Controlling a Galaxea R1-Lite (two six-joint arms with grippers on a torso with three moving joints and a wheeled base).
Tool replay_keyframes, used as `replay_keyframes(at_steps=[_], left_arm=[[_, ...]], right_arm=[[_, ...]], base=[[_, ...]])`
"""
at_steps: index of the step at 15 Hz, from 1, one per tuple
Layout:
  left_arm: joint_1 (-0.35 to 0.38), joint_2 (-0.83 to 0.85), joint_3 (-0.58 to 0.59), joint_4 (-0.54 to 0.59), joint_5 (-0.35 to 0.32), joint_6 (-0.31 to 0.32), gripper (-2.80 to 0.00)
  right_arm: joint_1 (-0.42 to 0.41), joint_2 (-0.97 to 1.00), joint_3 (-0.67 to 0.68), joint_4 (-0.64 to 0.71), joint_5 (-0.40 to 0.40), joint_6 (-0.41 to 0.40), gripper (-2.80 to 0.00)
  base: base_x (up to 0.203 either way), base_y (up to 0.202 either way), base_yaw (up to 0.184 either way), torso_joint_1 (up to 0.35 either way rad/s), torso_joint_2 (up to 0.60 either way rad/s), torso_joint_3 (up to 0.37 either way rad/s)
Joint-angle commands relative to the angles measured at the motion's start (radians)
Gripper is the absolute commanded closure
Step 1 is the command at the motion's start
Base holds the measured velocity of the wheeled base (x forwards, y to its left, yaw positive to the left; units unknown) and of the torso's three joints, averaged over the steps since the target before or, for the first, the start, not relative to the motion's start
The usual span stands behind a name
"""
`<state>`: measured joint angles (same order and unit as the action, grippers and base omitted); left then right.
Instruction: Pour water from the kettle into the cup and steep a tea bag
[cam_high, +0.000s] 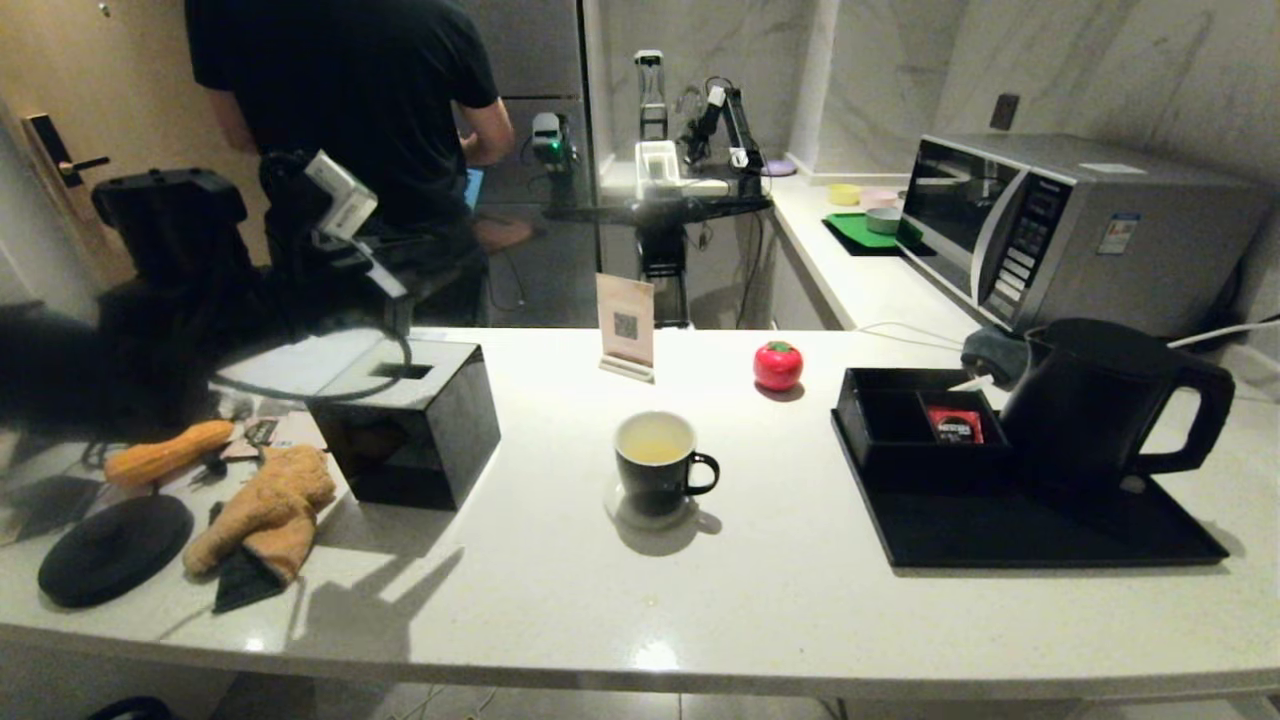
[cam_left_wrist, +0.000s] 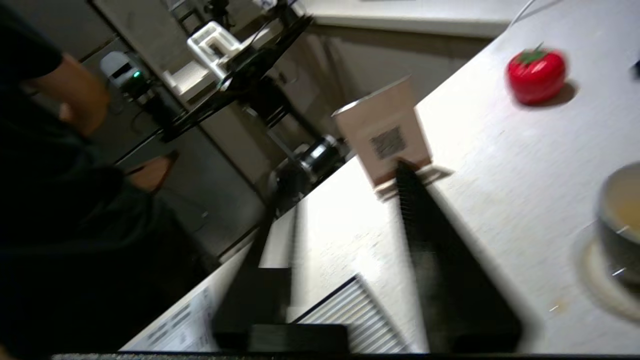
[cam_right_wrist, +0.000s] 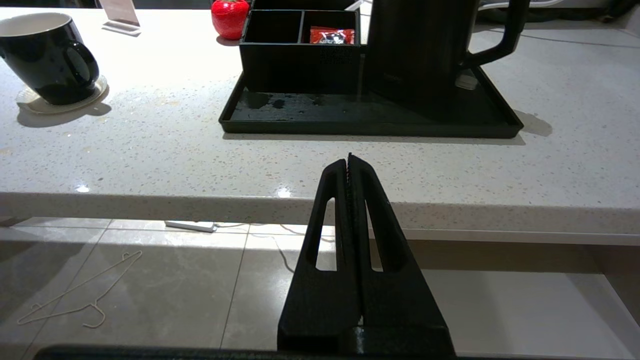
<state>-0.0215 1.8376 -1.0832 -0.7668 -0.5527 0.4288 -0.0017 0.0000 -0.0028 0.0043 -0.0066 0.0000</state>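
The small black ceramic mug (cam_high: 658, 467), holding pale yellowish water (cam_high: 655, 449), stands mid-counter (cam_high: 760, 610), nearer the left end effector (cam_left_wrist: 345, 240), whose opening I cannot tell; right end effector (cam_right_wrist: 349, 165) is closed, empty.

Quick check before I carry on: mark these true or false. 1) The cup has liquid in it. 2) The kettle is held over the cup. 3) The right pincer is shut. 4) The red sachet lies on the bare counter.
1) True: the cup holds pale yellowish liquid.
2) False: the kettle stands on the black tray, apart from the cup.
3) True: the right pincer is shut, below the counter edge.
4) False: the red sachet sits in the black box's compartment.
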Motion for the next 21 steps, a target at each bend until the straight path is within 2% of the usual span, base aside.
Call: replay_keyframes(at_steps=[1,3,7,9,12,17,19,21], left_arm=[[-0.034,-0.052,0.007,-0.005,0.012,-0.042,0.0],[-0.06,-0.109,0.036,-0.005,0.07,-0.099,0.0],[-0.102,-0.311,0.168,-0.004,0.233,-0.214,0.0],[-0.105,-0.425,0.264,0.001,0.307,-0.259,0.0],[-0.1,-0.588,0.488,0.018,0.397,-0.306,0.0],[-0.029,-0.97,0.891,0.112,0.449,-0.368,0.0],[-0.006,-1.123,0.992,0.185,0.456,-0.386,0.0],[0.006,-1.297,1.044,0.307,0.463,-0.393,0.0]], right_arm=[[0.0,0.0,0.001,0.0,0.0,0.0,0.0],[0.0,0.0,0.0,0.0,0.0,0.0,0.0],[-0.001,0.0,0.0,0.0,0.0,0.0,0.0],[0.0,0.0,0.001,0.0,0.0,0.0,0.0],[0.0,0.0,0.0,0.0,0.0,0.0,0.0],[0.0,0.0,0.0,0.0,-0.001,0.0,0.0],[-0.001,0.0,0.0,0.0,-0.001,0.0,0.0],[0.0,0.0,0.0,0.0,0.0,0.0,0.0]], base=[[0.0,0.0,0.0,0.0,0.0,0.0],[0.0,0.0,0.0,0.0,0.0,0.0],[0.0,0.0,0.0,0.0,0.0,0.0],[0.0,0.0,0.0,0.0,0.0,0.0],[0.0,0.0,0.0,0.0,0.0,0.0],[0.0,0.0,0.0,0.0,0.0,0.0],[0.0,0.0,0.0,0.0,0.0,0.0],[0.0,0.0,0.0,0.0,0.0,0.0]])
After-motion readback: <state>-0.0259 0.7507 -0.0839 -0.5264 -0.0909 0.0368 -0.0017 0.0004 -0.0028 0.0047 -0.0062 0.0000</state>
